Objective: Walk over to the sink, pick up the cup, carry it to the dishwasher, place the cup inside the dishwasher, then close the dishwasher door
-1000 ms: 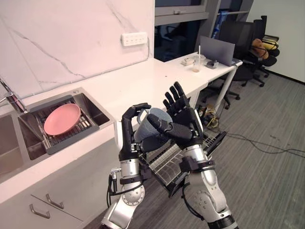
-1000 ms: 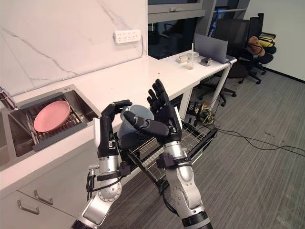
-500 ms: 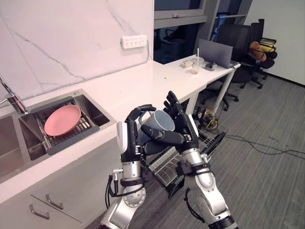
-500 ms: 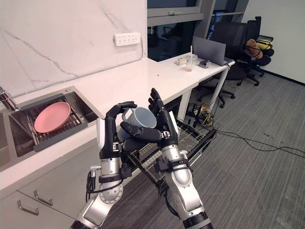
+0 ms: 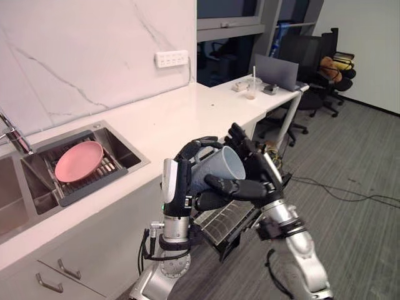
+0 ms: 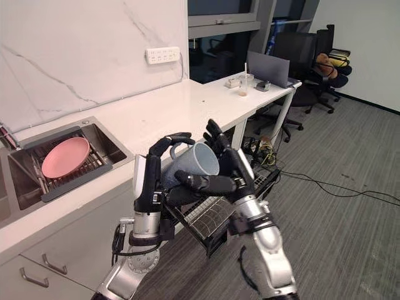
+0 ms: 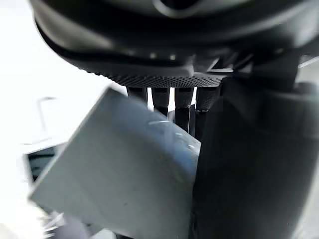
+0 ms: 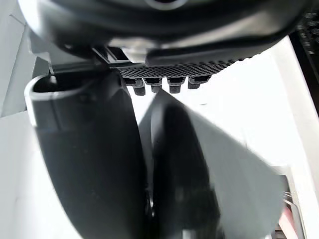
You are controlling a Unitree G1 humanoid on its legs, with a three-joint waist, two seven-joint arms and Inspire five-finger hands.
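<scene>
Left eye view has both hands raised in the middle, and the cup (image 5: 222,165) is between them, in the air, tilted with its mouth toward 1 o'clock. The left hand (image 5: 177,184) grasps it from 9 o'clock, its fingers curled near the handle. The right hand (image 5: 259,178) is open beside it at 3 o'clock: the thumb lies across the cup's lower side and the fingers stand behind it. Below the cup, at 6 o'clock, is the wire rack (image 5: 222,222). Behind, the white counter (image 5: 156,125) runs toward 1 o'clock. At 9 o'clock is the sink (image 5: 125,147), and a pink plate (image 5: 78,161) lies inside. Far away at 1 o'clock a laptop (image 5: 275,70) stands open.
</scene>
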